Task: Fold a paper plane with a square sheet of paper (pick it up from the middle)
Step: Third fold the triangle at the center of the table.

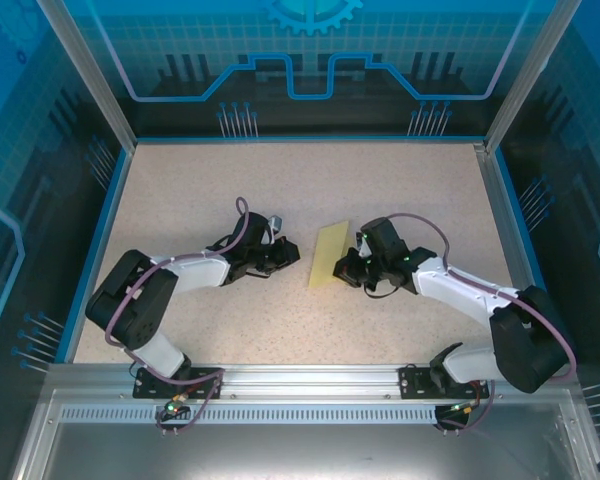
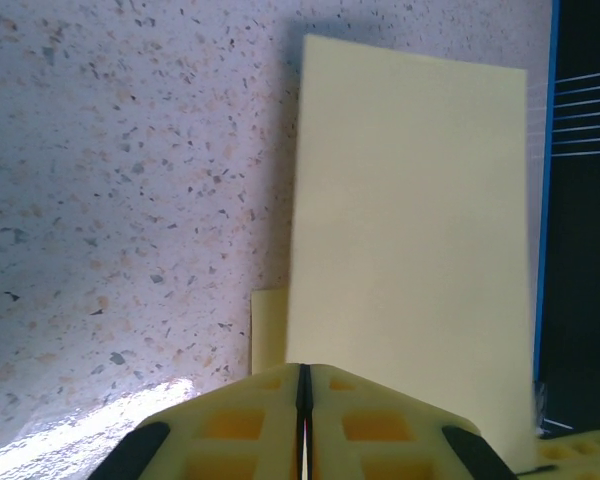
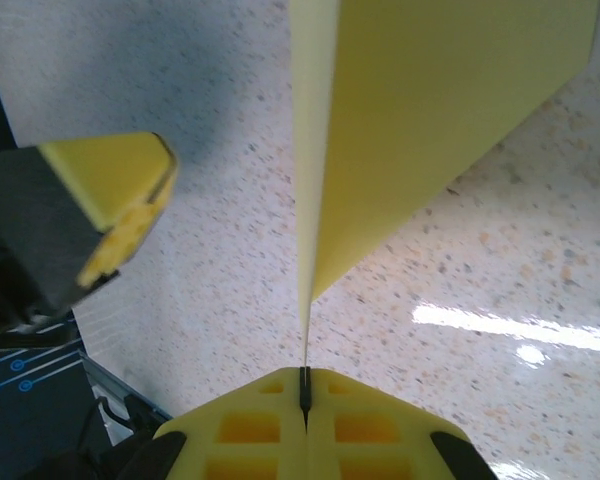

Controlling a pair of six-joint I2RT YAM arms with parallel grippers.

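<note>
The left arm (image 1: 180, 272) and the right arm (image 1: 470, 290) share one build: bulky glossy black joint housings joined by smooth white link shells. A mauve-grey cable (image 1: 242, 215) loops along each arm from wrist to base. Black base plates (image 1: 175, 380) sit at the feet, with small green lights (image 1: 170, 409) glowing just below them. The left end effector (image 2: 302, 375) and right end effector (image 3: 304, 378) have yellow fingers (image 2: 230, 420) moulded with shallow rectangular pockets, flanked by rounded black corners

Folded pale-yellow sheet of paper (image 1: 329, 256)

Plain and unmarked, it is doubled into a narrow strip at the table's (image 1: 230, 190) centre, just toward 3 o'clock, running 1 to 7 o'clock, one layer raised.
</note>
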